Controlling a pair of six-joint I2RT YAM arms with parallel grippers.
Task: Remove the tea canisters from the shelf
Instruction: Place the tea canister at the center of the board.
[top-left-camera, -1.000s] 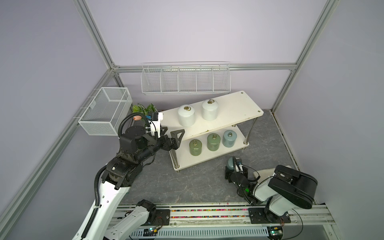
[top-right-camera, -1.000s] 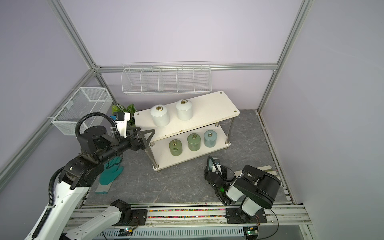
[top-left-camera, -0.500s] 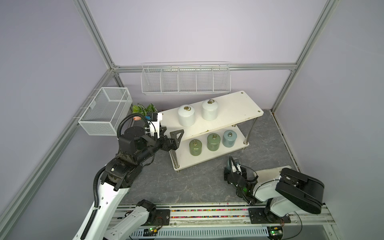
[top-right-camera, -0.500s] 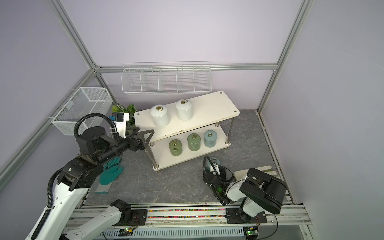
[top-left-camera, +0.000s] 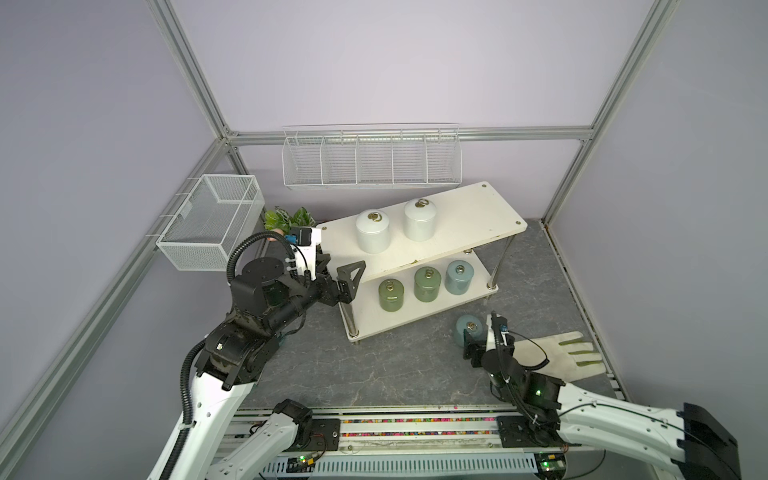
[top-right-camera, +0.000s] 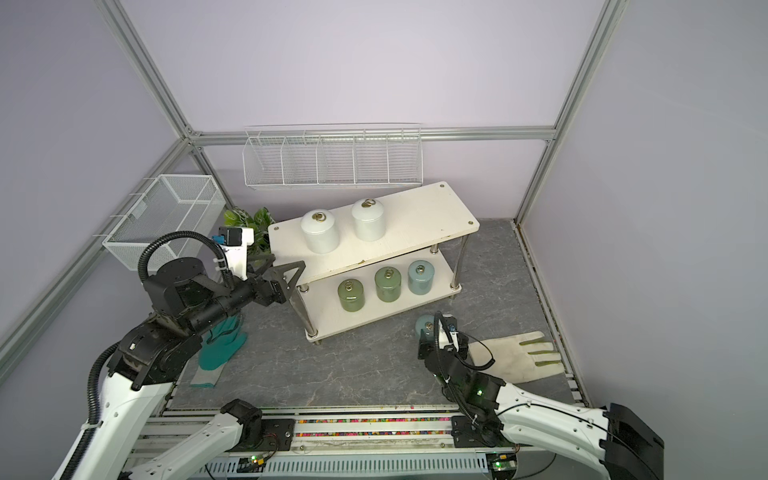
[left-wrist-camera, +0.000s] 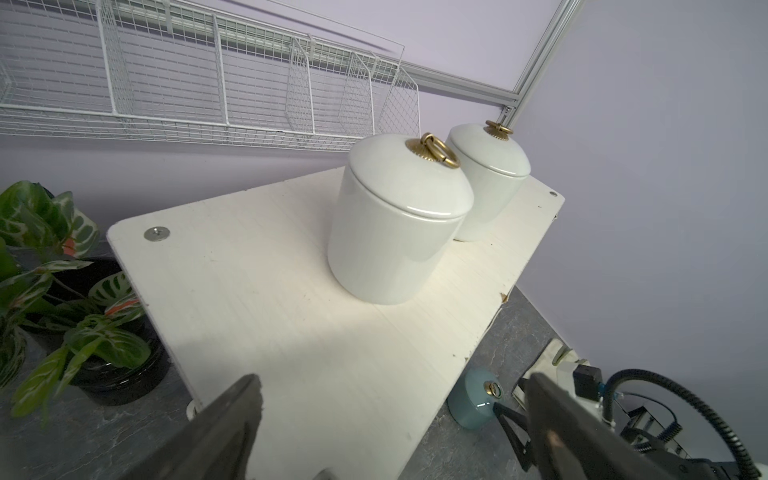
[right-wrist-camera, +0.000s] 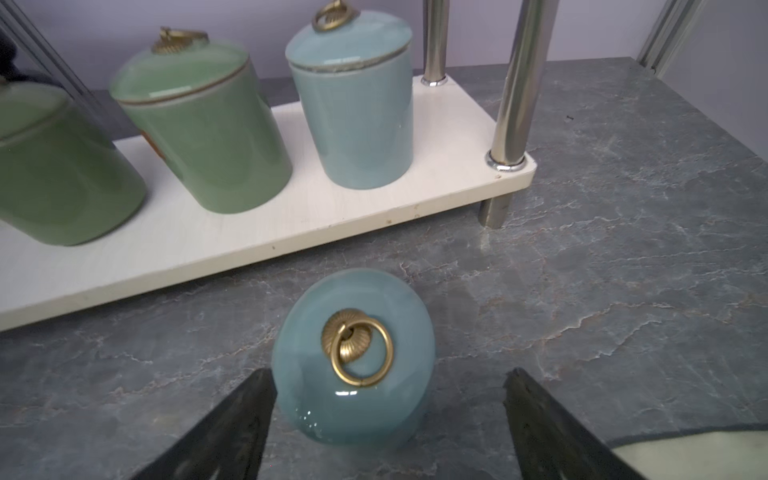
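Right claw (right-wrist-camera: 388, 376) low, arm outstretched, maybe touching blue canister (right-wrist-camera: 307, 357).

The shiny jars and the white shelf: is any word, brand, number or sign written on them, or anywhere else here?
None: no text is readable in any view.
Olive green glazed canister: small orange patch on its side, mostly hidden and blurred, unreadable.
White glazed canisters, pale blue glazed canisters, cream-white two-tier shelf: no writing visible.

On the desk (right-wrist-camera: 623, 249), between the right fingers (right-wrist-camera: 232, 428): one canister (right-wrist-camera: 353, 357). Beyond them, three canisters (right-wrist-camera: 203, 124) on the lower board of the shelf (right-wrist-camera: 457, 174). Ahead of the left fingers (left-wrist-camera: 232, 428), two canisters (left-wrist-camera: 395, 224) on its top board, one behind the other.
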